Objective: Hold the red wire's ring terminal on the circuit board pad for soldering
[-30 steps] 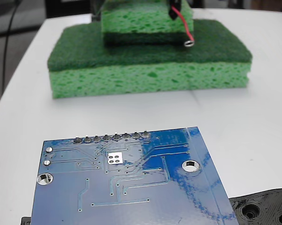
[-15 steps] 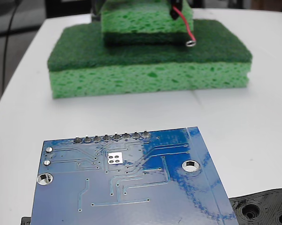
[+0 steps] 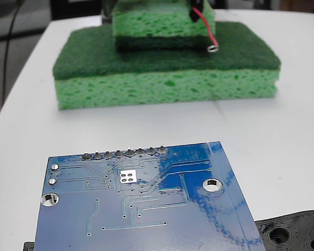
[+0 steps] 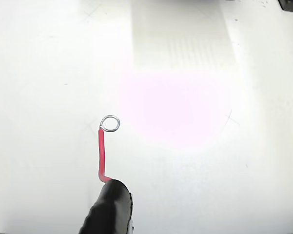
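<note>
The blue circuit board (image 3: pixel 146 214) lies at the front of the fixed view, with its small silvery pad (image 3: pixel 127 176) below the row of grey solder bumps. The red wire (image 3: pixel 209 32) hangs at the top right, in front of the green sponges and far behind the board. Its ring terminal (image 3: pixel 212 48) is at the lower end and touches nothing. In the wrist view the red wire (image 4: pixel 102 156) rises from a black sleeve (image 4: pixel 109 209) at the bottom edge. There the ring terminal (image 4: pixel 110 123) hovers over bare white table. The gripper's fingers lie outside both frames, holding the sleeve end.
A large green sponge (image 3: pixel 167 78) with a smaller sponge (image 3: pixel 157 23) stacked on it stands at the back of the white table (image 3: pixel 282 136). A black plastic part with holes (image 3: pixel 295 232) lies at the board's right front corner.
The ring shifted a touch to the right a second ago. Since then nothing has visibly moved.
</note>
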